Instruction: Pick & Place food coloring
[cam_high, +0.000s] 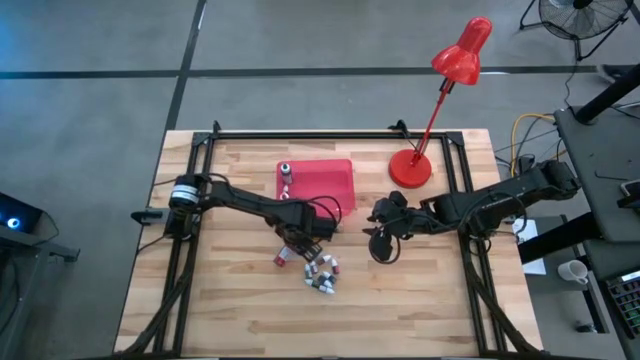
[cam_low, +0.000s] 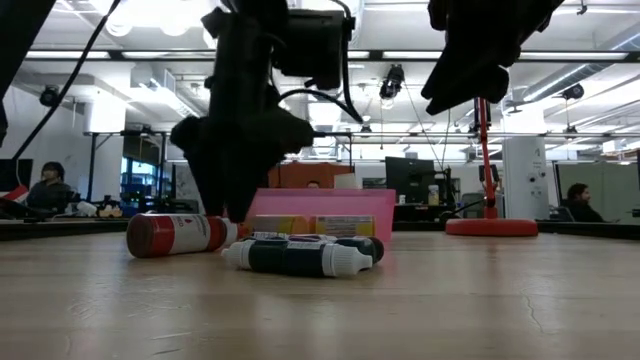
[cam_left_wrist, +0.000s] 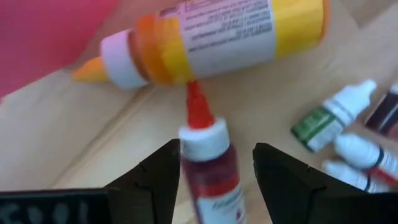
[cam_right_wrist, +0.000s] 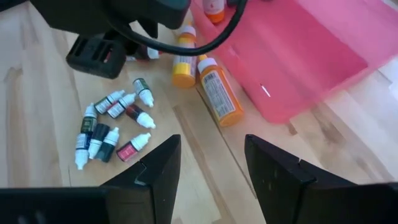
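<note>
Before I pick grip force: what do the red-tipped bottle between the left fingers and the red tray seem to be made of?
The red-tipped bottle looks like soft translucent plastic: dark red liquid shows through, with a white collar and a printed label. The red tray looks like thin matte plastic or foam, with a flat, even surface; which of the two, the look leaves open.

At lower left we see a cluster of small dropper bottles (cam_right_wrist: 112, 127) lying on the wooden table (cam_right_wrist: 37, 112). Two orange bottles (cam_right_wrist: 208, 84) lie near centre beside the red tray (cam_right_wrist: 298, 56) at upper right. The left gripper (cam_right_wrist: 118, 37) fills the upper left. Our own fingers (cam_right_wrist: 155, 171) stand apart along the bottom, holding nothing.
</note>
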